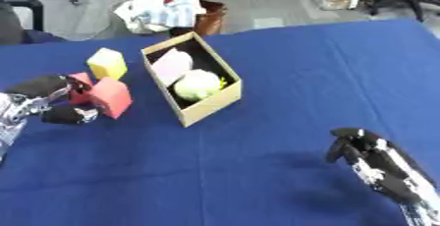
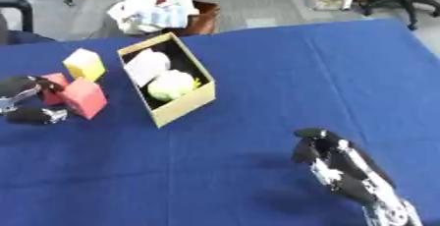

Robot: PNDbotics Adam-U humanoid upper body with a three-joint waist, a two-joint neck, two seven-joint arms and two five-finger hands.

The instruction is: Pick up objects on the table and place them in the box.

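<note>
The red block (image 1: 110,97) is between the left hand's open fingers so it can be lifted into the box (image 1: 210,104). The yellow block (image 1: 107,63) waits just beyond. The right hand (image 2: 331,158) is kept curled and empty at the near right.

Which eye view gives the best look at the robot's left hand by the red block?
The left eye view: the left hand shows whole, fingers around the red block. In the right eye view it sits cropped against the picture's left edge.
</note>
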